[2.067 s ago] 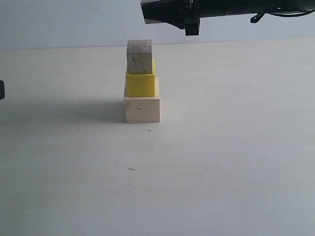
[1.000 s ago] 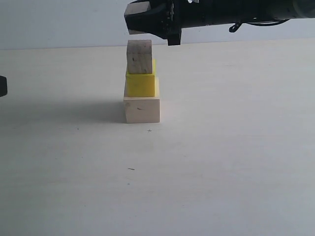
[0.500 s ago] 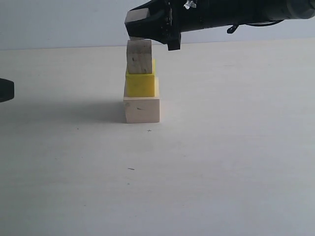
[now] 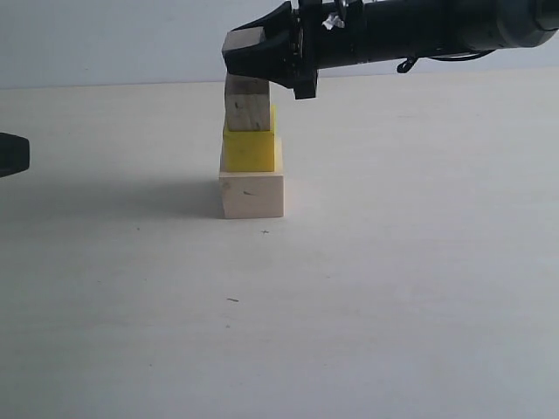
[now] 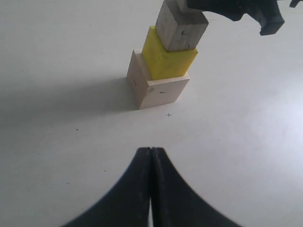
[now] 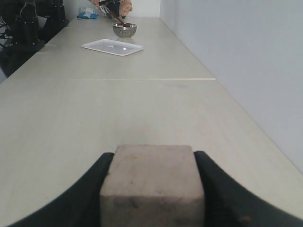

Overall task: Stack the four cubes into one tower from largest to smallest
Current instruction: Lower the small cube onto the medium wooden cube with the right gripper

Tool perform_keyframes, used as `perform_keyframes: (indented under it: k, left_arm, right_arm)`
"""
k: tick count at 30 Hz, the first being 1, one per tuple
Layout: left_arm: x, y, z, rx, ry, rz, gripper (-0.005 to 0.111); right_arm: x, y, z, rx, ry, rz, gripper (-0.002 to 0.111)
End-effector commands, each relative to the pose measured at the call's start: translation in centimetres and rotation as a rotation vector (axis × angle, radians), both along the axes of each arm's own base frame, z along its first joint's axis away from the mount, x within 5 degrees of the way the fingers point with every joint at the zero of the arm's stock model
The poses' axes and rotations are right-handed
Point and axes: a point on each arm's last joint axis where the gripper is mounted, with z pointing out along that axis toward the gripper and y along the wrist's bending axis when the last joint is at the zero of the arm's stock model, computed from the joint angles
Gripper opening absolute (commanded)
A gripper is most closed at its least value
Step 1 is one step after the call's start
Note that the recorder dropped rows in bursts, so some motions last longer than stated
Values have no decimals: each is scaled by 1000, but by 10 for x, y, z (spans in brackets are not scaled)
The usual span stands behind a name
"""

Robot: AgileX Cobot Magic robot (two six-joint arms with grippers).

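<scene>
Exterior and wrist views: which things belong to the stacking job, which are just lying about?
Job:
- large cube, yellow cube, grainy cube, stacked in that order from the bottom
- small cube, held over the stack by the right gripper

Lying about:
- white tray and metal bowl, far in the background
- left gripper, shut and empty

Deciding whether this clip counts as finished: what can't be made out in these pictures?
Whether the smallest cube touches the medium grainy cube: exterior view, the right gripper's fingers cover the joint; left wrist view, top edge cuts it.
The tower: right wrist view, out of frame beneath the held cube.
Left gripper: exterior view, mostly cut off by left edge.
Items beyond the bowl: right wrist view, too small.
</scene>
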Motion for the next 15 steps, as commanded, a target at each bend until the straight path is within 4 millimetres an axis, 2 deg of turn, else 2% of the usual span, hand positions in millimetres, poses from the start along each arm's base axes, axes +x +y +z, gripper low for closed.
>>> perform_keyframes:
  k: [1,15]
  left_arm:
    - [1,0,0,-6,-11,1,0]
    - [1,0,-1,4,-14,0,0]
  right_arm:
    - [0,1,4,20,-14,2,0]
    - [1,1,6,38,18,-11,0]
